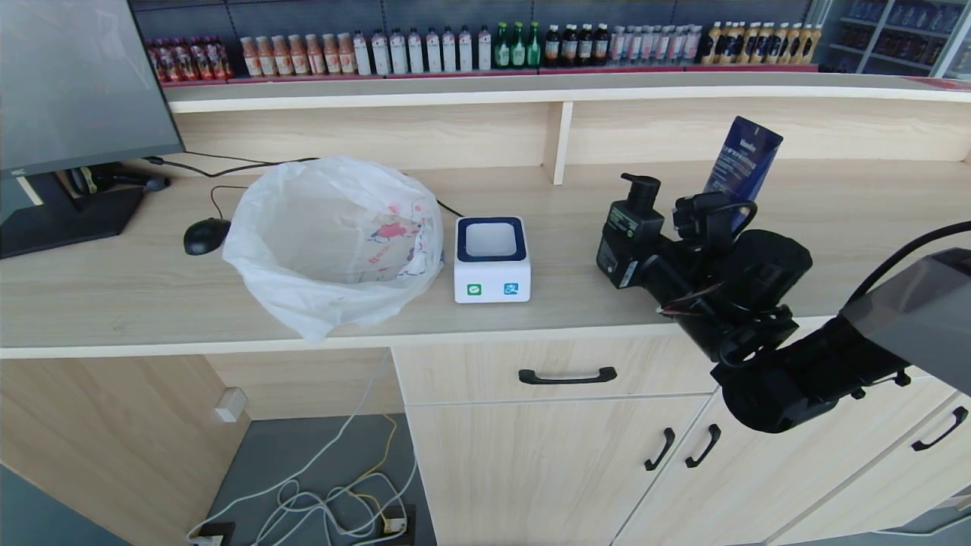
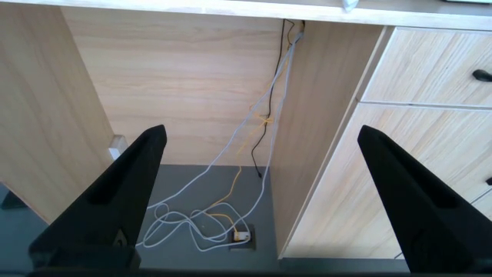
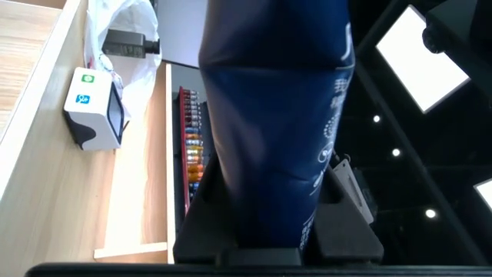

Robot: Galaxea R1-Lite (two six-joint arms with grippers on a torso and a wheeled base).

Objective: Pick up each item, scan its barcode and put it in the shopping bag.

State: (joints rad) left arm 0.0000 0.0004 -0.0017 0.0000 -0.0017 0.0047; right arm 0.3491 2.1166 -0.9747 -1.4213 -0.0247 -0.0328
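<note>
My right gripper point(image 1: 719, 208) hangs above the counter's right side, shut on a dark blue pouch point(image 1: 743, 161) that stands up out of it. The right wrist view has that blue pouch point(image 3: 277, 115) clamped between the black fingers point(image 3: 201, 219). A black pump bottle point(image 1: 628, 235) is up against this gripper's fingers. The white scanner box point(image 1: 491, 259) with a blue-framed window sits mid-counter, and the white scanner box point(image 3: 96, 108) also appears from the wrist. The open white shopping bag point(image 1: 334, 235) stands to its left. My left gripper point(image 2: 265, 208) is open below the counter, nothing between its fingers.
A monitor point(image 1: 76, 83) on a black stand and a black mouse point(image 1: 205, 235) occupy the counter's left. A raised shelf point(image 1: 561, 98) runs along the back with bottles behind it. Drawers and cabinet doors point(image 1: 569, 375) lie under the counter; cables point(image 2: 207, 223) trail on the floor.
</note>
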